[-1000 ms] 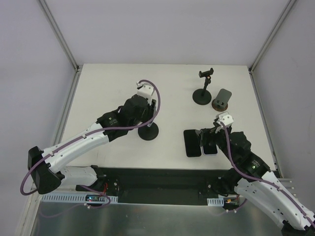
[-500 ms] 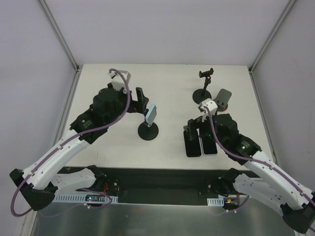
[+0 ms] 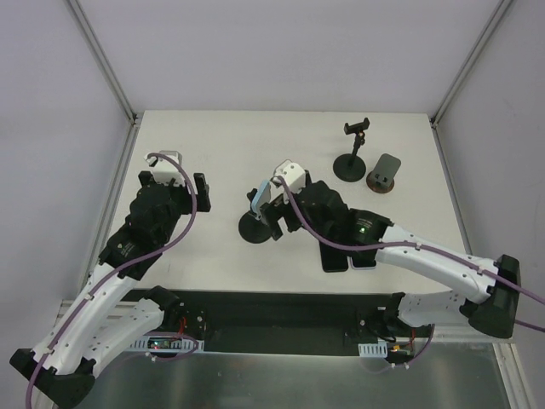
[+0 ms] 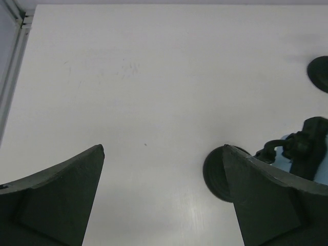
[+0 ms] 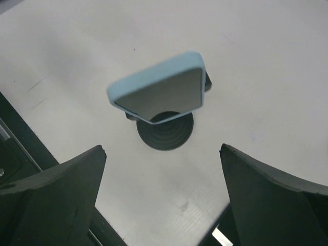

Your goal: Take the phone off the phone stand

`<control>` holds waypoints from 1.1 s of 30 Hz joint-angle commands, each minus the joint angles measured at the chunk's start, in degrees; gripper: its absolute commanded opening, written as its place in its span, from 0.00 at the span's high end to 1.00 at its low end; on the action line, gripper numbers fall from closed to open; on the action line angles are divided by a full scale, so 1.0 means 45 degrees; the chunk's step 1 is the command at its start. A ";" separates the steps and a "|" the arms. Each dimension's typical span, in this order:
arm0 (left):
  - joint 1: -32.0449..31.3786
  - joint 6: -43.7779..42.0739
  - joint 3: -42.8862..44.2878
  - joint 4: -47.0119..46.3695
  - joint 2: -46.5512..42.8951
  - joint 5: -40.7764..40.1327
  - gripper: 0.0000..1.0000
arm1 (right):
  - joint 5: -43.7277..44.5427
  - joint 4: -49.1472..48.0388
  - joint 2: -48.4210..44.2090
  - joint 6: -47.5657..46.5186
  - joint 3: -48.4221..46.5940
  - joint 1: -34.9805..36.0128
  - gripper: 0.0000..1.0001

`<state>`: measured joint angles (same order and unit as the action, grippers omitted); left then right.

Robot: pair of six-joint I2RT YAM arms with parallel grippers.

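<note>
Overhead, the phone (image 3: 261, 201) sits on the phone stand (image 3: 255, 228) on the tabletop (image 3: 213, 145), right tool (image 3: 277, 220) just beside it. Left wrist: left tool (image 4: 161, 148) hangs released, empty. Right wrist: right tool gapes, not touching the phone.

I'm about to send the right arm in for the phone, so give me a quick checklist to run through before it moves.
1. The phone sits in the phone stand: ok, tilted.
2. The right gripper is open: ok.
3. It is lined up: ok, phone between its jaws in the wrist view.
4. The left gripper is clear of the stand: ok, open, off to its left.
5. The stand base is held down: not ok, nothing grips it.
6. How tightly the stand holds the phone: cannot tell.
</note>
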<state>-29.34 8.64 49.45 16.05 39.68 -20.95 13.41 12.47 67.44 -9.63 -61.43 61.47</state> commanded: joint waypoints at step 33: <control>0.0622 -0.2193 -0.1086 -0.1067 -0.0185 0.3324 0.01 | 0.4034 -0.1736 0.2045 0.0693 -0.1271 -0.0144 0.16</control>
<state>-27.27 2.04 45.69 15.11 39.31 -14.85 35.33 4.19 78.32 -9.37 -66.89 61.71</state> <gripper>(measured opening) 0.990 0.865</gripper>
